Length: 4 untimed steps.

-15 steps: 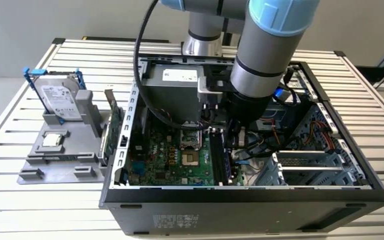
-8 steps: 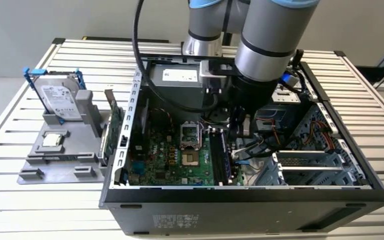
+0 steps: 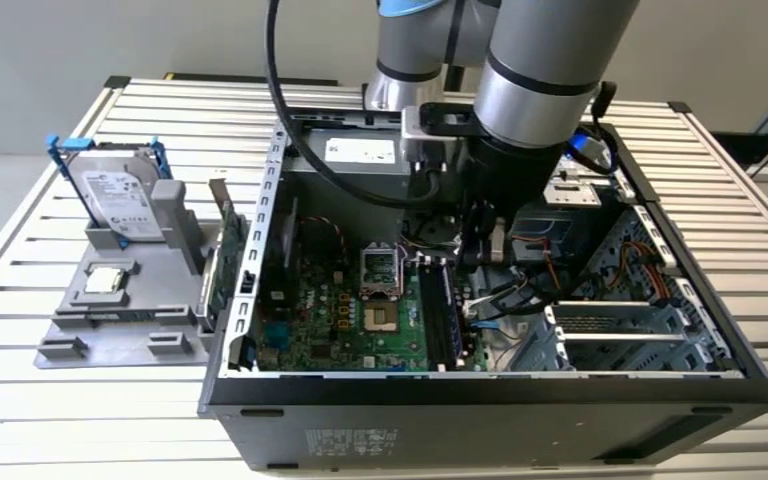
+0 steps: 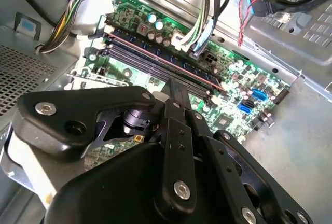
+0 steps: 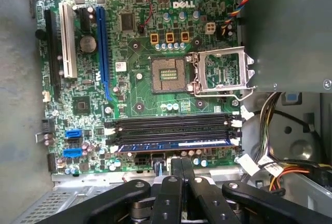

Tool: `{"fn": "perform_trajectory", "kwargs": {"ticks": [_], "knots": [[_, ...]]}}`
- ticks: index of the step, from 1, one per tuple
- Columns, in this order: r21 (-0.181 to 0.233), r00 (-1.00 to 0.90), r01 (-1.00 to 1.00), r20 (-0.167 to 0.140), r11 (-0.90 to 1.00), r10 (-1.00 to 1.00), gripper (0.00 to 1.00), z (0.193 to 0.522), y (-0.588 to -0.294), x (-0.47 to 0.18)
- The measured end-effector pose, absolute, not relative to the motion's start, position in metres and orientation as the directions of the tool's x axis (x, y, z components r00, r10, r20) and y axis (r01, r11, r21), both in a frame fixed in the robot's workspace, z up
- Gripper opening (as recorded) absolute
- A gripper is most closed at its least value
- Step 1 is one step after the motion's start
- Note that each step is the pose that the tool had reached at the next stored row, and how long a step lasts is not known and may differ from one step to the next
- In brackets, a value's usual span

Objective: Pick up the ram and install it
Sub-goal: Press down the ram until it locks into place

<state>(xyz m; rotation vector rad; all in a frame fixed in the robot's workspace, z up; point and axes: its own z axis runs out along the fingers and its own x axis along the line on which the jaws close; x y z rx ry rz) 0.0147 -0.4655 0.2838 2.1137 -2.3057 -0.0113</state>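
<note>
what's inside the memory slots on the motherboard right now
In the first wrist view the ram sits in the slot row nearest the pincer; the other memory slots look empty. Whether it is fully latched is hidden.

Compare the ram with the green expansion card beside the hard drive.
The ram is dark blue; the expansion card is green. The ram sits in a motherboard slot inside the computer case; the expansion card stands in the grey holder outside it, at the exterior view's left. Both are circuit boards standing on edge.
</note>
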Motion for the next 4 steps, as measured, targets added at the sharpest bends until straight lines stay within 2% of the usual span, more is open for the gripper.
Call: {"fn": "perform_trajectory", "kwargs": {"ticks": [4], "knots": [[0.017,-0.087,-0.996,0.005,0.087,-0.996,0.00,0.2839,-0.4655,0.0147]]}}
